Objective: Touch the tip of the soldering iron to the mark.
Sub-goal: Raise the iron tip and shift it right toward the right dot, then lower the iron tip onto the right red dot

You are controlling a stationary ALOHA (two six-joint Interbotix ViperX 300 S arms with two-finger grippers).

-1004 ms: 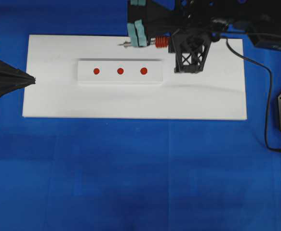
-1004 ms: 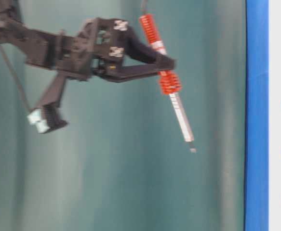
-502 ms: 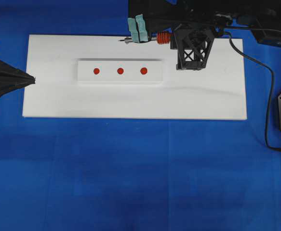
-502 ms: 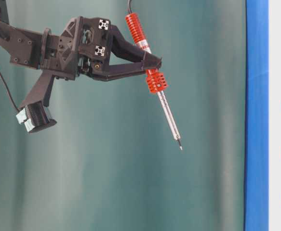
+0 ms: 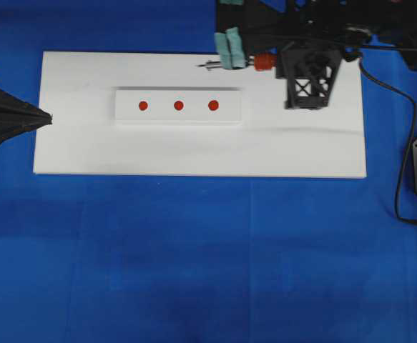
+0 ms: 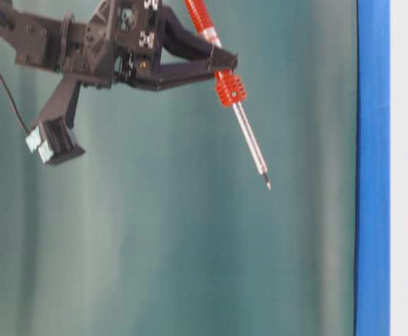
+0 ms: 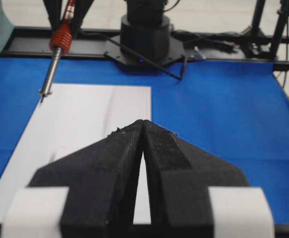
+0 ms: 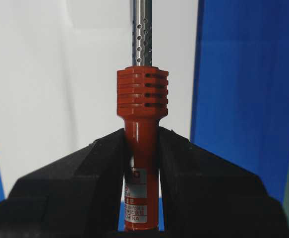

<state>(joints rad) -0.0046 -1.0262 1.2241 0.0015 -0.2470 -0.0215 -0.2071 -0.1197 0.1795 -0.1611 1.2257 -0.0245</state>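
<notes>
The soldering iron (image 8: 141, 148) is clamped by its orange-red handle between the black fingers (image 8: 194, 173) of the right gripper (image 8: 141, 163), just behind the ribbed collar; the jaws are closed narrowly on the handle from both sides. In the overhead view the right gripper (image 5: 265, 61) is seen above the far edge of the white board (image 5: 194, 153), beyond the white block (image 5: 178, 118) and toward its right end; the silver shaft is pointed leftward along that far edge. The tip (image 5: 201, 66) is seen beyond the block, past its far edge and level with the right-hand dot (image 5: 213, 105); it is held well apart from the mark (image 5: 179, 105), the middle one of three red dots in a row on the block. In the table-level view the iron (image 6: 224, 77) is seen tilted, with its tip (image 6: 268, 186) raised clear of the board surface; no contact with the block is shown. The black cord (image 5: 398, 143) is trailed from the arm across the blue table (image 5: 194, 271), to the right of the board.

The left gripper (image 7: 143, 124) is seen with its two black fingers (image 7: 109, 163) pressed together and nothing between them; in the overhead view it (image 5: 49, 118) is held high above the left edge of the board, well to the left of the block, with its point directed toward the block.
</notes>
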